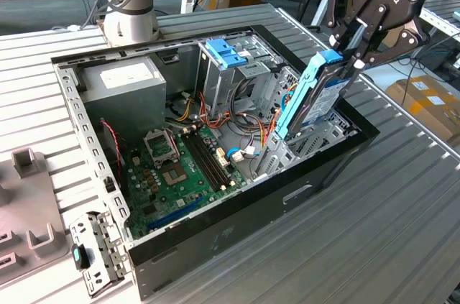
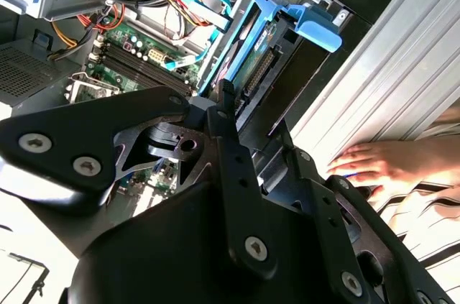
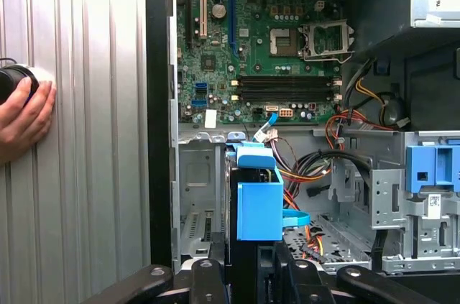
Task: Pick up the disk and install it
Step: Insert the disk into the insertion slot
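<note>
Pincer (image 1: pixel 352 56) clamping tilted disk (image 1: pixel 320 99), seemingly just inside case (image 1: pixel 366 126) edge

The disk (image 3: pixel 259 203) stands on edge at the drive cage (image 3: pixel 198 196).

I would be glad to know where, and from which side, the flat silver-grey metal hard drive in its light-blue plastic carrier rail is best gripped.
Grip the disk at its upper end, across its flat faces, from above. It stands on edge, tilted, its lower end inside the open black computer case, so the top is likely freest. The gripper clamps it there.
</note>
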`<state>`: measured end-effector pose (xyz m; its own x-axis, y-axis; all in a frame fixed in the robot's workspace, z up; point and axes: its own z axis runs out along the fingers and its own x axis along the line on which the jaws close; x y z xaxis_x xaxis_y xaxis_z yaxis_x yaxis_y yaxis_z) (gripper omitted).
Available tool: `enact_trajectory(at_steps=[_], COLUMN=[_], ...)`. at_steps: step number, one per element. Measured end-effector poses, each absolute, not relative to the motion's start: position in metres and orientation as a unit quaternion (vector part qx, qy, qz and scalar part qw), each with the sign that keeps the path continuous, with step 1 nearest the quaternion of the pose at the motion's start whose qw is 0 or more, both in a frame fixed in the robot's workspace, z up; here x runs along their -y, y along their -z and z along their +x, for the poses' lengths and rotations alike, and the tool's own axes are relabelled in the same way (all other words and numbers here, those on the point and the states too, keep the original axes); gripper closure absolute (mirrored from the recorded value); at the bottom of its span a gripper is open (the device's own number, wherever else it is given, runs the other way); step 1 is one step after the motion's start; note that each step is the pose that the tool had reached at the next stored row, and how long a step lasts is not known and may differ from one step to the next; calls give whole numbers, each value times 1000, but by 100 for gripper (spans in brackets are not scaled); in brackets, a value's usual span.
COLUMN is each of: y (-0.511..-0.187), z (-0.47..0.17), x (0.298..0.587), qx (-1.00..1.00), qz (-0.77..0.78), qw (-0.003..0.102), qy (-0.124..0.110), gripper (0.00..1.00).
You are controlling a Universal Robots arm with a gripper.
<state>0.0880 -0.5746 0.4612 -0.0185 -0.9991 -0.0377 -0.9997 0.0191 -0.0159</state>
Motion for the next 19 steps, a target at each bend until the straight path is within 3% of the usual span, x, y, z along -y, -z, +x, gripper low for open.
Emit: enact_trajectory(at_steps=[19], y=[-437], z=[89], x=[575], qx=[-713], qz=[-701], qw=[19], qy=[-7], gripper=[65])
